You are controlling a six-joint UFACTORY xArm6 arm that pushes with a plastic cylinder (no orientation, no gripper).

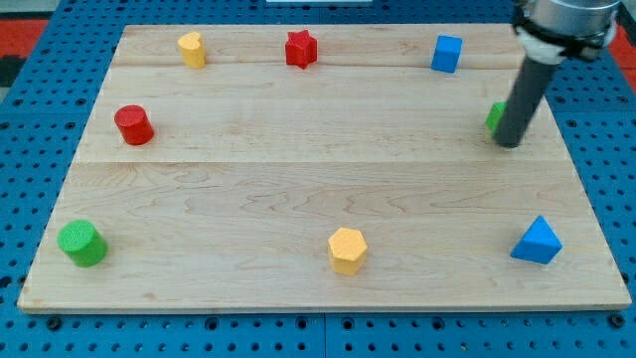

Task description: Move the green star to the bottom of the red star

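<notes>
The red star point(300, 49) sits near the view's top, left of centre. The green star point(494, 117) is at the view's right side, mostly hidden behind my rod; only a green sliver shows on the rod's left. My tip point(508, 143) rests on the board right beside the green star, at its lower right, apparently touching it. The red star lies far to the upper left of my tip.
A yellow block point(192, 48) and a blue cube point(446, 54) sit along the top. A red cylinder point(133, 125) is at the left. A green cylinder point(81, 244), a yellow hexagon point(347, 250) and a blue triangle point(537, 242) sit along the bottom of the wooden board point(298, 179).
</notes>
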